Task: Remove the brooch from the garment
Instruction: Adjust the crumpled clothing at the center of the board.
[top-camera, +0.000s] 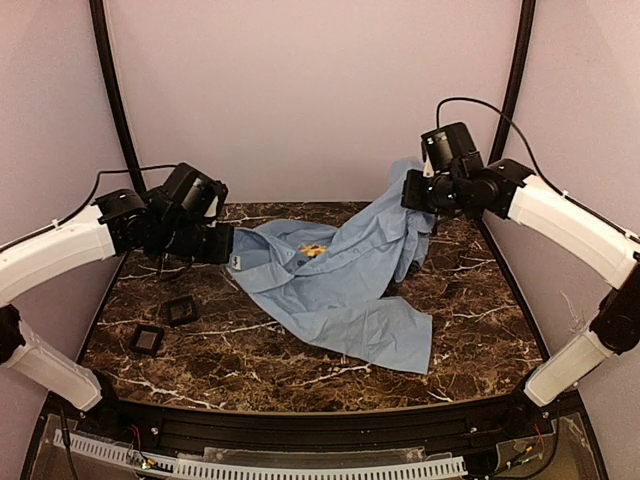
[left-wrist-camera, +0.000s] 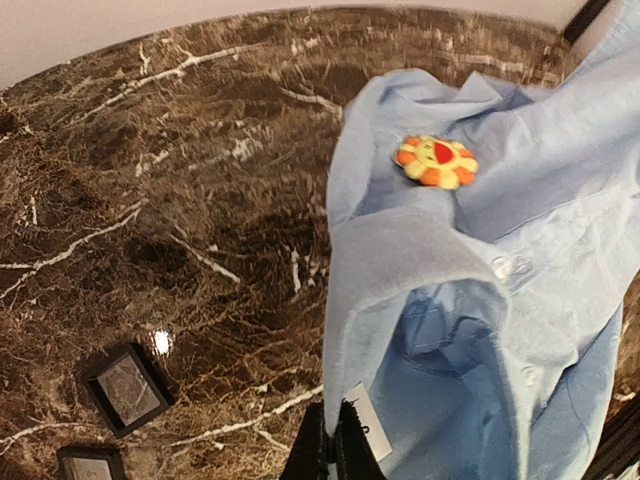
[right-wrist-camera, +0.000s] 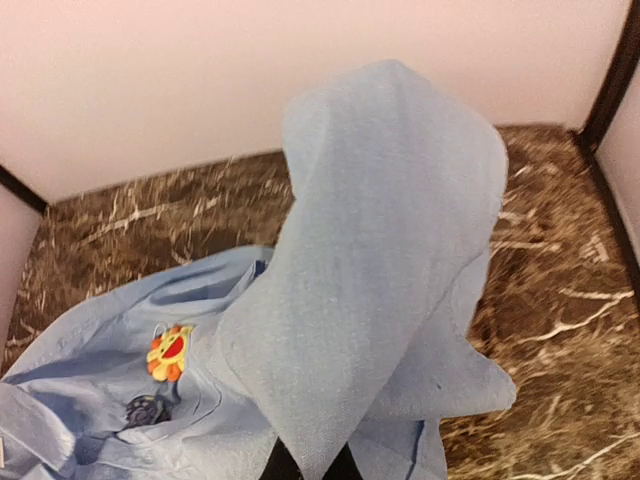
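My left pincer (left-wrist-camera: 330, 432) clamps the garment (left-wrist-camera: 480, 330) collar | right pincer (right-wrist-camera: 305, 463) pinches lifted fabric | I see brooch (left-wrist-camera: 435, 162) ahead of left pincer

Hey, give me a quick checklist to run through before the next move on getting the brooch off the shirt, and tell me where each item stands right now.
1. View of the brooch: ok, it lies uncovered on top.
2. Hold of the left gripper on the garment: ok, shut on its edge.
3. Hold of the right gripper: ok, shut on a raised part of the garment.
4. A gripper free to take the brooch: not ok, both hold the garment.
5. Garment flat around the brooch: not ok, it is creased.
6. How the pin fastens: cannot tell.
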